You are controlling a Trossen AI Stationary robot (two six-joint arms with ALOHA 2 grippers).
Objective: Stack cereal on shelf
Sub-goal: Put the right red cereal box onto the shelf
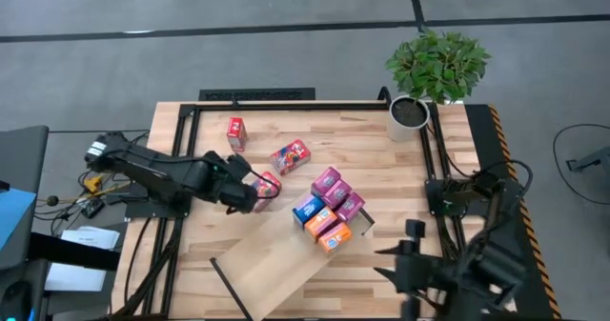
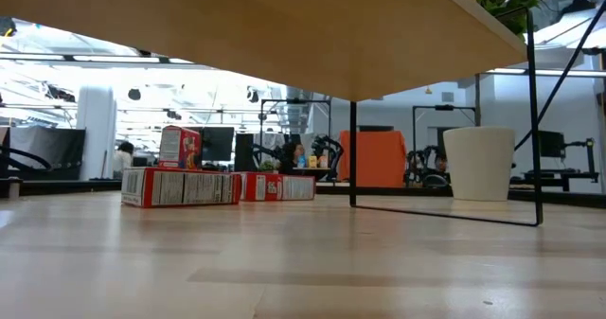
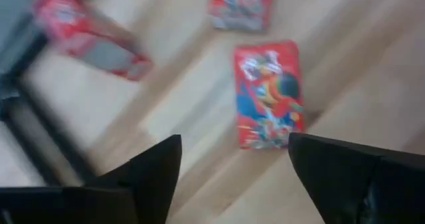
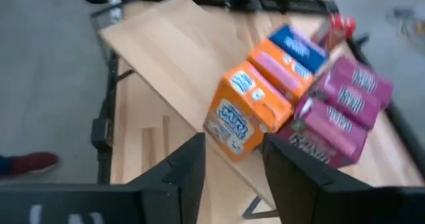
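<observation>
Planked wood forms the surface (image 1: 400, 169), with a potted plant (image 1: 431, 73) at its far right corner and an open workshop room beyond. Our shelf (image 1: 276, 259) lies diagonally across the near middle, and six cereal boxes (image 1: 329, 210) already sit clustered on its far end: magenta ones, two orange, one blue. Three red boxes are still down on the surface: one upright (image 1: 235, 132) toward the far side, one flat (image 1: 289, 156) near the middle, and one flat (image 1: 268, 185) just beside our left tool (image 1: 250, 195).

Our left tool hovers over that nearest red box (image 3: 269, 94), fingers (image 3: 149, 174) spread wide and holding nothing; the box lies ahead of them in the left wrist view, toward the right finger and nearly square to their line. Our right tool (image 4: 232, 167) waits at the near right, aimed at the stacked boxes (image 4: 247, 111), its fingers a narrow gap apart and empty.

We judge the pick is about to begin. Our worries: the box lies flat, so the fingertips may scrape the surface or nudge it aside; it sits off-centre, so the right finger may land on it. On placing, a carried box could knock the crowded cluster off the shelf's end.
</observation>
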